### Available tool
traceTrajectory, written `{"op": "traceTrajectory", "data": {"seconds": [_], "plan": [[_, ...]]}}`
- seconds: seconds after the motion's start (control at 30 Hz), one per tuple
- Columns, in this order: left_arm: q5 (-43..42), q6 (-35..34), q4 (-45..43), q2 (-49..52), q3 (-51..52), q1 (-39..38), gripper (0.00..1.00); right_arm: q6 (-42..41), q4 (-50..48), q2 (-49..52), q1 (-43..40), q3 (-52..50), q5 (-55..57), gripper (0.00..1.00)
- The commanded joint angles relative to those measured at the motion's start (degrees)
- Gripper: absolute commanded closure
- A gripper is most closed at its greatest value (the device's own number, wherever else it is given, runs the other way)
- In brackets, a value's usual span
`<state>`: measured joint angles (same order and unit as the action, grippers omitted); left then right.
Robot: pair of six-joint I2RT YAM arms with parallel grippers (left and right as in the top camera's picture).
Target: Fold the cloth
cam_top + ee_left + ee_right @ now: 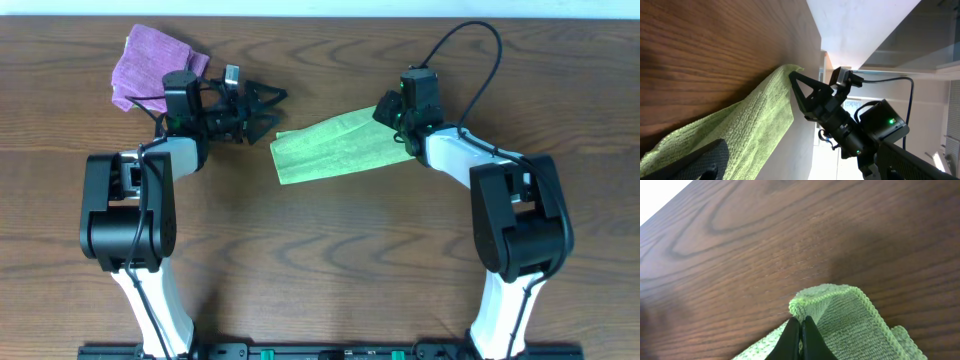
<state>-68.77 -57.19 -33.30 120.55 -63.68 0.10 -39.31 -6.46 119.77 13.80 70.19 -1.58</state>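
Note:
The lime-green cloth [335, 148] lies stretched across the middle of the table, its right end lifted. My right gripper [393, 118] is shut on the cloth's right corner. The right wrist view shows the fingertips [801, 323] pinching the green hem [840, 310]. My left gripper [273, 112] is open and empty, just above the cloth's left end. In the left wrist view the cloth [750, 120] runs from one left finger [705, 160] to the right gripper [794, 77] at its far corner. I see no white tag.
A crumpled purple cloth [150, 65] lies at the back left, behind the left arm. The wooden table [320, 260] extends toward the front, and both arm bases stand at the front left and front right.

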Motion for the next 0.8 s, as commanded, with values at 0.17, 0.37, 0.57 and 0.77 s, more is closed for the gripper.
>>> {"op": "traceTrajectory", "data": {"seconds": [0.17, 0.37, 0.57, 0.77], "plan": [[-0.28, -0.26, -0.22, 0.61, -1.05, 0.61, 0.05, 0.20, 2.19, -0.68, 0.52, 1.07, -0.81, 0.99], [-0.52, -0.26, -0.22, 0.61, -1.05, 1.66, 0.05, 1.79, 10.19, -4.96, 0.52, 1.07, -0.74, 0.99], [-2.62, -1.79, -0.46, 0.61, -1.05, 2.23, 0.04, 2.78, 17.55, -8.07, 0.52, 1.07, -0.76, 0.99], [-3.06, -1.81, -0.48, 0.61, -1.05, 2.23, 0.05, 3.17, 22.40, -8.90, 0.52, 1.07, 0.11, 0.99]]}}
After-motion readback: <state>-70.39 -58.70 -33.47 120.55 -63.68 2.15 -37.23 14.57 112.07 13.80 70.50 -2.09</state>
